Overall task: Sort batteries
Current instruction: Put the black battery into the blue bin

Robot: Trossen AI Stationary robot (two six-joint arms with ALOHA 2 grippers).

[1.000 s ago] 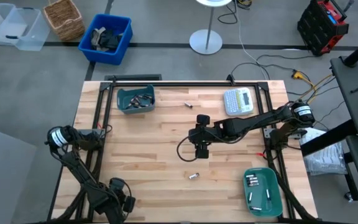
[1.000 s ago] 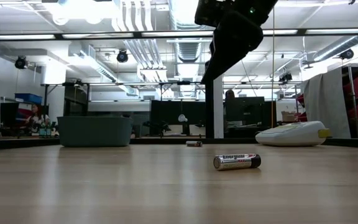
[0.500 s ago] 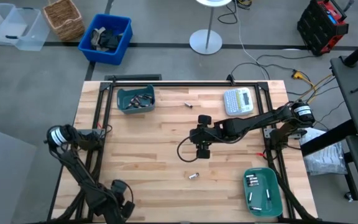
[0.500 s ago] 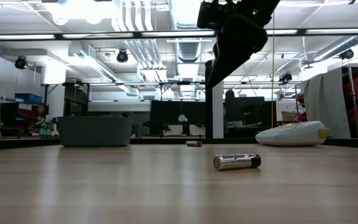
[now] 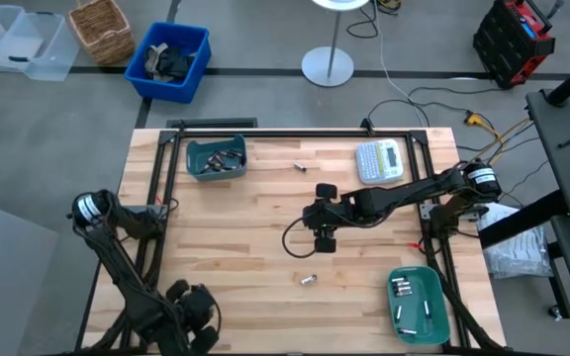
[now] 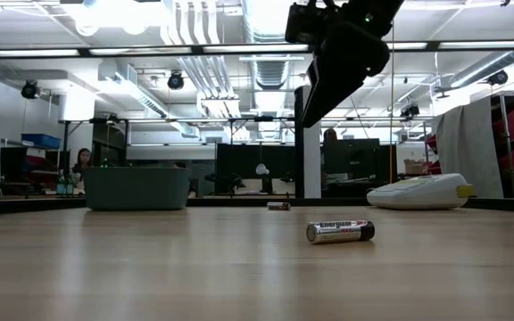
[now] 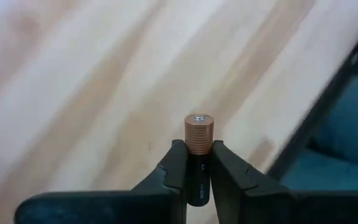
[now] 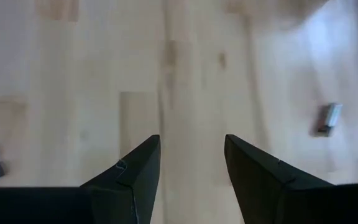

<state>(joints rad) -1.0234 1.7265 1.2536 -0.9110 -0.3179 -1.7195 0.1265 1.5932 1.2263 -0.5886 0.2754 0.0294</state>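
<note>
Near edge, high view: left gripper [image 5: 194,314] low at the table's front-left corner. Left wrist view shows its fingers [image 7: 178,167] clamped on a black cell with copper top [image 7: 197,135], long axis running up the picture between the fingers, copper end and its small silver nub tipped toward the camera. Green tray [image 5: 441,314] at front-right holds several silvery cells [image 5: 401,289], mostly lying left to right.

Next out: loose silvery battery [image 5: 309,281] lying flat on the wood table [image 5: 236,237], front of centre; in the low view [image 6: 340,232] its long axis runs across the picture, labelled side facing the camera.

Mid-table: right gripper [image 5: 325,240] hangs above the boards, behind that battery, fingers [image 8: 138,168] spread apart with nothing between them.

Far side: one small silvery battery [image 5: 302,166] flat near the back edge, axis roughly left-right. Dark green bin [image 5: 198,150] at back-left with dark cells [image 5: 228,156] heaped, directions mixed. Label maker [image 5: 381,160] back-right.
</note>
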